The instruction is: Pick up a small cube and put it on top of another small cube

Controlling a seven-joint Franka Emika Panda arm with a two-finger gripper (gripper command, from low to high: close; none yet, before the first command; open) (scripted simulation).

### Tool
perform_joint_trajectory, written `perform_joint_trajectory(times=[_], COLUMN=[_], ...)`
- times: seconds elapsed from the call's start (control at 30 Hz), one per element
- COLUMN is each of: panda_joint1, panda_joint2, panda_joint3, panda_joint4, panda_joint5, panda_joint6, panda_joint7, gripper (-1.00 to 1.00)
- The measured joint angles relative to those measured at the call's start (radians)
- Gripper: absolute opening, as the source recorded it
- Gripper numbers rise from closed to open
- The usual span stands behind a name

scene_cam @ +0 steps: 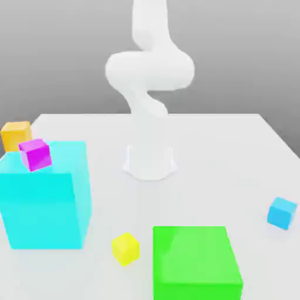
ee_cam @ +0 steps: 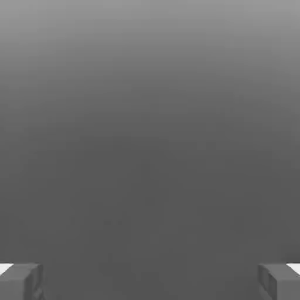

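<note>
At the white worktop's (scene_cam: 222, 146) near edge sits a green block (scene_cam: 196, 263), a yellow cube (scene_cam: 125, 248) beside it. The small sky-blue cube (scene_cam: 282, 212) rests near the exterior view's right edge. Behind rises grey wall. The gripper (ee_cam: 150, 281) stands wide open, empty.

The exterior view looks from above across the pale flat table (scene_cam: 234, 146) toward the white robot arm's base (scene_cam: 149, 161), fairly near. The hand view faces plain grey ground (two grey fingertips (ee_cam: 20, 281) frame it), sharing nothing recognisable.
</note>
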Motion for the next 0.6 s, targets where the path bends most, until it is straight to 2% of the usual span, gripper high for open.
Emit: perform_joint_trajectory(times=[0.33,0.6], panda_joint1=[0.133,0.267], panda_joint2=[0.363,0.657], panda_joint3=[0.214,0.375], panda_joint4=[-0.123,-0.220], panda_joint5=[-0.027,-0.112], panda_joint6=[0.180,0.320], panda_joint7=[0.028,0.094], gripper=[0.00,0.00])
